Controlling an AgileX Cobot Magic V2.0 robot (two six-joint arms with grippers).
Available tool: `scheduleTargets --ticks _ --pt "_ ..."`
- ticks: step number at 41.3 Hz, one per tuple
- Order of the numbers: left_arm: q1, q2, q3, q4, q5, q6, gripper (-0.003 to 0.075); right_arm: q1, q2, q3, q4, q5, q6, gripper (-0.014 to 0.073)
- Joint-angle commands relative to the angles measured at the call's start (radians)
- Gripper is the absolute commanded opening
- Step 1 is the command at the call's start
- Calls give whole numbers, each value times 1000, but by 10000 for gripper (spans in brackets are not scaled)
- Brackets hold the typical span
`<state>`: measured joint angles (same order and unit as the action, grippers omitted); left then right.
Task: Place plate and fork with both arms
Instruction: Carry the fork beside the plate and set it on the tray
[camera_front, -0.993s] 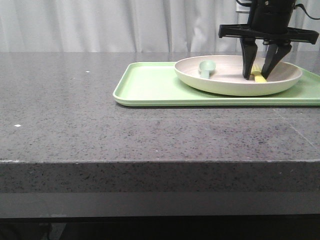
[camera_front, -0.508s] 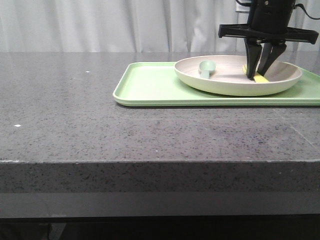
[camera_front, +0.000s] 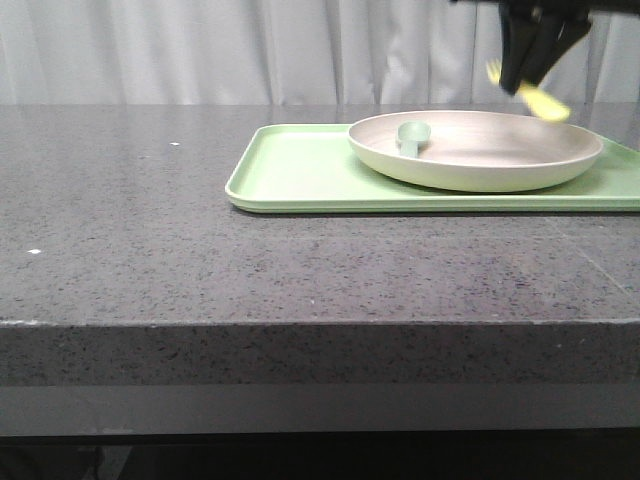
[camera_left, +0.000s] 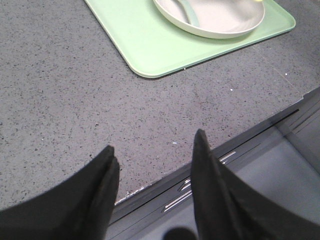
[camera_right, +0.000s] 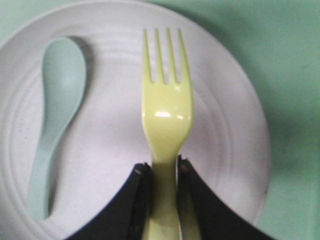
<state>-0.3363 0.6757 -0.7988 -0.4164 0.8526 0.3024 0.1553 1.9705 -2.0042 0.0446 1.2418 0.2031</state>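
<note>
Right claw (camera_right: 162, 172): clamped on fork (camera_right: 165, 105), held above plate (camera_front: 476, 150). Plate: on green tray (camera_front: 300, 170), spoon (camera_right: 55, 115) inside. Left claw (camera_left: 152, 172): spread, empty, over worktop (camera_front: 150, 230).

Curtained lab bench (camera_front: 150, 250), speckled stone

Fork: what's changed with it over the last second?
The right hand shut on the fork down in the plate, then lifted it clear; it now hangs above the plate. The spoon, plate and tray stayed put. The left hand is open, away from the tray.
</note>
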Motion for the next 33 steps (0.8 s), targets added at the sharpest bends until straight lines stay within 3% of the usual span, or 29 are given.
scheduleTargets --ticks 1,18,33 --pt "2 -2 -26 -33 -59 2 335 -23 -117 -35 -2 95 -47 55" --pt "2 -2 -26 -33 -59 2 335 -183 -209 51 20 95 -94 55" --pt "2 -2 -26 -33 -59 2 335 -203 -100 188 32 49 -141 55"
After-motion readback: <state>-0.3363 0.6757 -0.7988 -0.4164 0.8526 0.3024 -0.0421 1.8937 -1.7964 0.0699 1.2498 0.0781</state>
